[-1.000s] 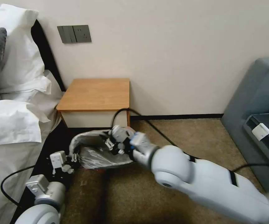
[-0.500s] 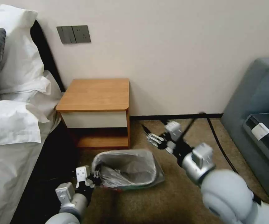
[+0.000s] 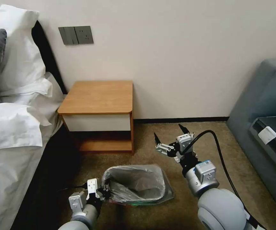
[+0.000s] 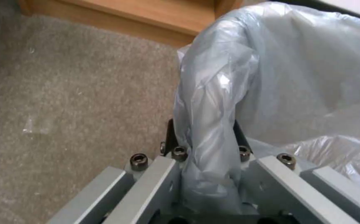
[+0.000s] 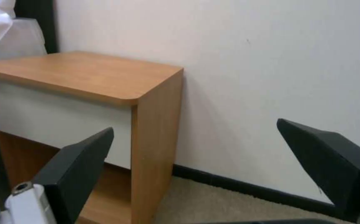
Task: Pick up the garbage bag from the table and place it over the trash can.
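The grey translucent garbage bag (image 3: 134, 182) is spread open over the trash can on the carpet in front of the table (image 3: 98, 95); the plastic hides the can's walls. My left gripper (image 3: 103, 191) is shut on the bag's left rim. In the left wrist view a fold of the garbage bag (image 4: 279, 77) is pinched in the left gripper (image 4: 203, 137). My right gripper (image 3: 170, 134) hovers open and holding nothing above the carpet, right of the table and beyond the bag. The right wrist view has the right gripper (image 5: 194, 126) facing the table (image 5: 84, 71) and the wall.
A bed with white bedding (image 3: 13, 127) runs along the left. A grey sofa (image 3: 265, 105) stands at the right. The right arm's black cable (image 3: 219, 150) loops over the carpet (image 3: 208, 131). The table's low shelf (image 4: 147, 12) lies just beyond the bag.
The right gripper let go of the bag, opened and swung right toward the wall. The left gripper drew back toward me, and the bag now sits farther from the table.
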`<state>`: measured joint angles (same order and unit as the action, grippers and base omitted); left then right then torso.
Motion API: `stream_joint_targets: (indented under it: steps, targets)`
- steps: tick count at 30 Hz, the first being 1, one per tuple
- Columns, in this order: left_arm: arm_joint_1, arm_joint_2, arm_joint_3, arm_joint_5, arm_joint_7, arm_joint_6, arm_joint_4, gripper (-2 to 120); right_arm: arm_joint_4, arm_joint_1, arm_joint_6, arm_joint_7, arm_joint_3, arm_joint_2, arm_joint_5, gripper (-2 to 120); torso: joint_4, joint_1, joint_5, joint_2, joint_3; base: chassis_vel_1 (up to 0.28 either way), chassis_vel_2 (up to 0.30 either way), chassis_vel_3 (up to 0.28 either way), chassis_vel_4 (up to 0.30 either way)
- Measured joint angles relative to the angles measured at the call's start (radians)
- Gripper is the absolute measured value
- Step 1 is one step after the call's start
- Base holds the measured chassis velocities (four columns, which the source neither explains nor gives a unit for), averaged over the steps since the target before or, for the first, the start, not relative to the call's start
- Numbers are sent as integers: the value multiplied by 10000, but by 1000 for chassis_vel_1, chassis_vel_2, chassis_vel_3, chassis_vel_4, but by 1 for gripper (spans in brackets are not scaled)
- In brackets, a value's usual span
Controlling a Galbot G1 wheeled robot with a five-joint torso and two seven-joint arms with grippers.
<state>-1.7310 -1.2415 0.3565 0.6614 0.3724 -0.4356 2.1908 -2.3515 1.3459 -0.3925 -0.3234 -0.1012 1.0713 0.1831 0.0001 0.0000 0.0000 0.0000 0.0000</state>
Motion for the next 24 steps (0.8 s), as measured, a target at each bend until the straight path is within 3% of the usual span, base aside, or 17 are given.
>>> stream_joint_targets:
  steps: [2, 9, 13, 17, 21, 24]
  targets:
    - [24, 1, 1, 1, 6, -43, -29, 5, 9, -2, 0, -5, 6, 3, 6, 100, 0, 0, -1, 0, 0, 0, 0, 0, 0]
    - [56, -37, 14, -109, 12, -75, -264, 32, 66, -65, 17, -85, 8, -6, 59, 100, 0, -1, 0, 0, 0, 0, 0, 0, 0]
    - [26, -47, 40, -141, 15, -71, -262, 42, 76, -91, 17, -127, 11, -2, 78, 100, 0, 0, -1, 0, 0, 0, 0, 0, 0]
    - [-65, -64, 145, -176, 18, -26, -106, 61, 22, -54, 17, -237, 35, 70, 144, 100, -1, -1, 0, 1, 0, 0, 0, 0, 0]
    - [-95, -66, 223, -189, 4, 1, -36, 69, 3, -21, 18, -285, 41, 94, 179, 100, -1, -1, 0, 0, 0, 0, 0, 0, 0]
    - [-147, -34, 497, -197, -40, 20, 212, 87, -58, 67, 18, -434, 48, 133, 258, 100, -1, -1, 0, 0, 0, 0, 0, 0, 0]
